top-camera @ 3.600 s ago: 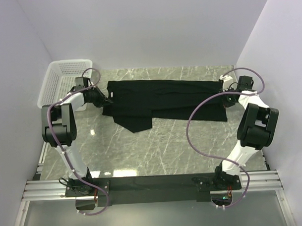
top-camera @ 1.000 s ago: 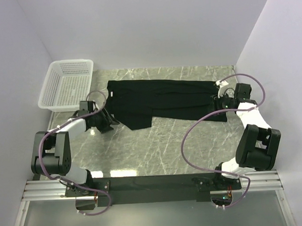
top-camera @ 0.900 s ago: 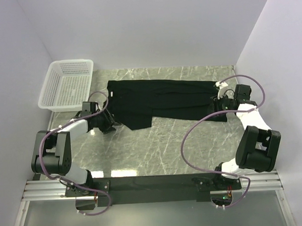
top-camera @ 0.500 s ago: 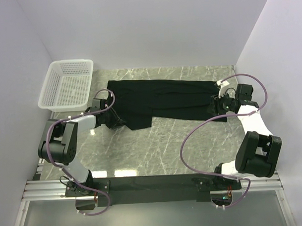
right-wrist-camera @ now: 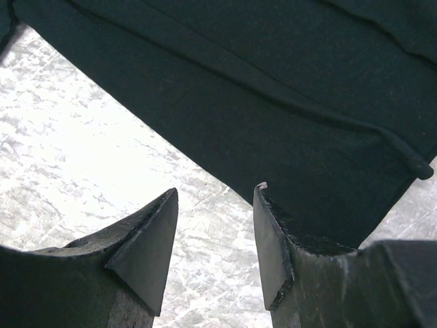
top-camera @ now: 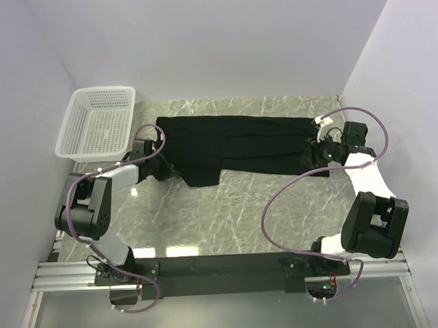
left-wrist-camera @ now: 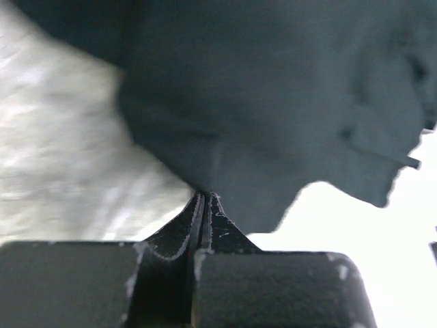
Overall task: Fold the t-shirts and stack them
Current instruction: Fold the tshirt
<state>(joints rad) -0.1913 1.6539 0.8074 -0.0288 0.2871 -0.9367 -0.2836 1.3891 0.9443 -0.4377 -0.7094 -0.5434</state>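
Soft and limp, the t-shirt (top-camera: 240, 145) is pinched at its lower-left edge by the closed left gripper (left-wrist-camera: 203, 199); the right gripper (right-wrist-camera: 215, 197) is parted, empty, at the right hem.

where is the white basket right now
In the top view, the white plastic mesh basket sits at the far left, just left of the black t-shirt.

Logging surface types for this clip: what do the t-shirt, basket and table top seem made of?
The t-shirt: black matte cloth, likely knit; it lies in soft creases with a folded hem.
The basket: white plastic, probably; stiff open mesh walls.
The table top: glossy grey marble look with white veins and light glare; stone or laminate, cannot tell.
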